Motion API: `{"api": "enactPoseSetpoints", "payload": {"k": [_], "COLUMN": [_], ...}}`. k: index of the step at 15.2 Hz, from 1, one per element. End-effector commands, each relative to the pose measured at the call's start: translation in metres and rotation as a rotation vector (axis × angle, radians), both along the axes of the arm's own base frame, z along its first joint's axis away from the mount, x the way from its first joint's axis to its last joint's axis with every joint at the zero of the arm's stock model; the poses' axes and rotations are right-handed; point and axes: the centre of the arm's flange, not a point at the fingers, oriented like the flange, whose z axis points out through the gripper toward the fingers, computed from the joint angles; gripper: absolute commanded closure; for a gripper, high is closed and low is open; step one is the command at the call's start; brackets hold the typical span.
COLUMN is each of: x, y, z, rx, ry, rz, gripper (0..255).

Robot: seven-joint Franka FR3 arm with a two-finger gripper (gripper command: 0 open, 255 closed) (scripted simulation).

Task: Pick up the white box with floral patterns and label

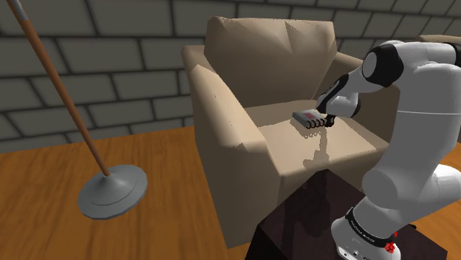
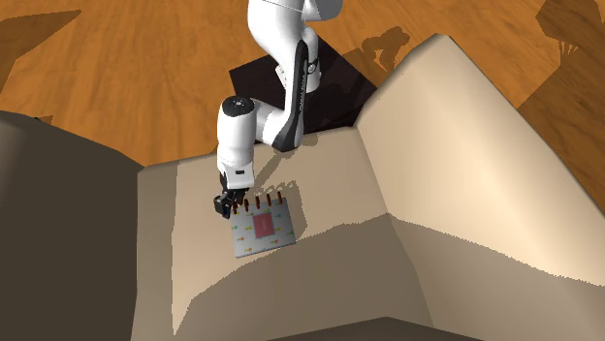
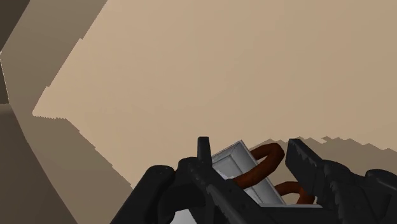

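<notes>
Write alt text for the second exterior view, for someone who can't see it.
From above, a white robot arm reaches over a beige armchair's seat, its black end at the edge of a white box with a pink label and brown loops along one side. Wooden floor lies beyond.

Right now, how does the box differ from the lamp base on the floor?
Shape: the box is rectangular, the lamp base round. Colour: box white with a red label, base plain grey. Place: box on the armchair seat at the gripper, base on the wood floor. Both are low, flat.
</notes>
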Motion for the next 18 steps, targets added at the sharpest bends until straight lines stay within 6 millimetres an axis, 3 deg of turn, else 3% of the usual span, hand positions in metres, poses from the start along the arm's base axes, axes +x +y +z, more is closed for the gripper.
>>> {"api": "enactPoseSetpoints", "payload": {"k": [1,9,18], "x": [0.0,0.0,0.0], "y": [0.0,-0.001,-0.001], "z": [-0.001,-0.001,0.047], "rx": [0.0,0.0,0.0], "ry": [0.0,0.0,0.0], "rz": [0.0,0.0,0.0], "gripper": [255,255,255]}}
